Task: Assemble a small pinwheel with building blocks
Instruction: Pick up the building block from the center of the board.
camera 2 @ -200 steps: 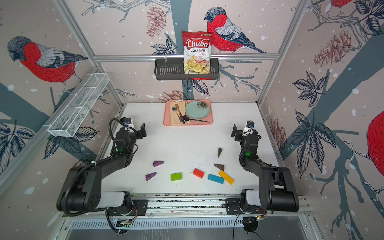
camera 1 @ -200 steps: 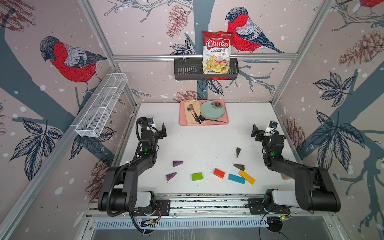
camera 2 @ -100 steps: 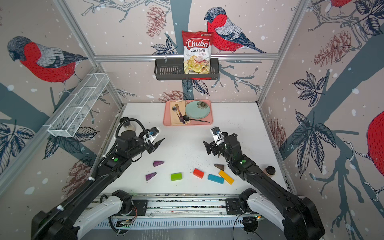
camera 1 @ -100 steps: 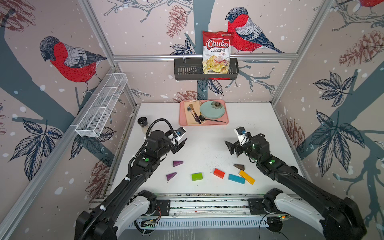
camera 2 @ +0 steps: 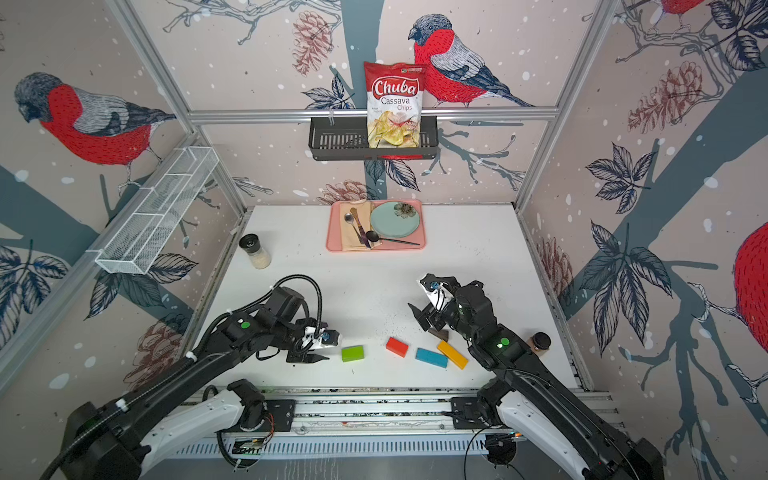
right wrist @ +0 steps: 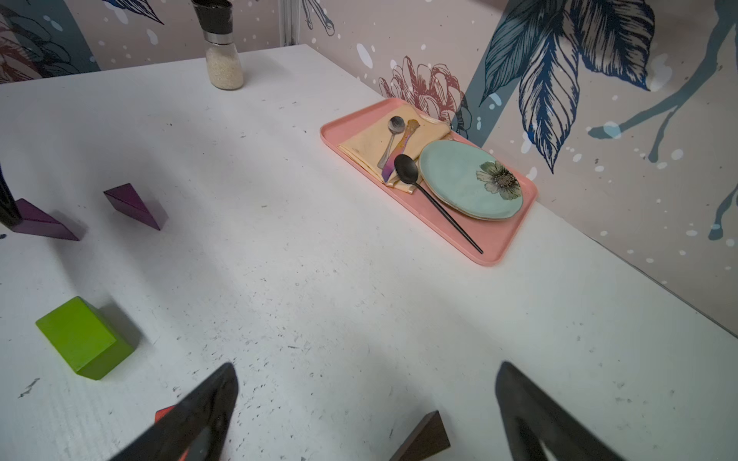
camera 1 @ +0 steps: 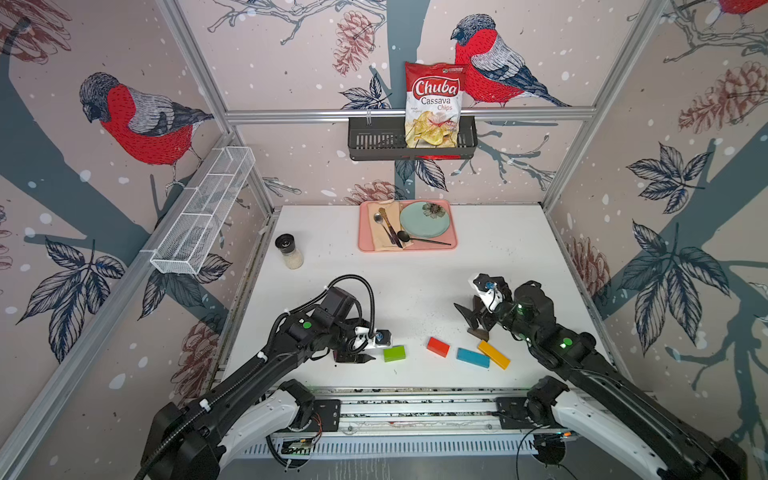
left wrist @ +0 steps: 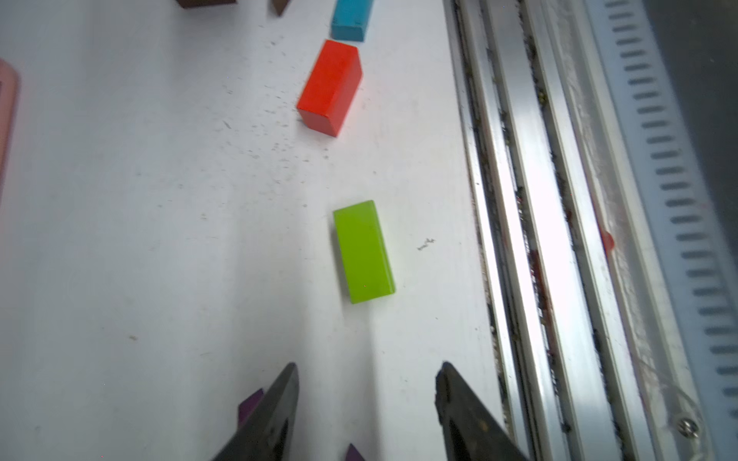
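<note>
The building blocks lie loose along the table's front: green [camera 1: 394,353], red [camera 1: 437,346], blue [camera 1: 473,358] and yellow [camera 1: 493,354]. No pinwheel is formed. My left gripper [left wrist: 367,373] is low beside the green block, jaws part open and empty above a purple wedge [right wrist: 40,223] whose tip [left wrist: 353,453] shows between them. The other purple wedge [right wrist: 135,205] lies free just outside one finger. My right gripper [right wrist: 367,373] stands open over a dark brown wedge [right wrist: 423,437]. In both top views the arms hide the purple wedges.
A pink tray [camera 1: 449,245] with plate and cutlery sits at the back. One black-lidded jar [camera 1: 289,251] stands at the left, another [camera 2: 539,343] by the right wall. The metal rail [camera 1: 415,401] runs along the front edge.
Both arms swung in from the table's sides; the left came down toward the blocks and the right rose a little. The left jaws narrowed to part open. The right jaws stayed wide.
</note>
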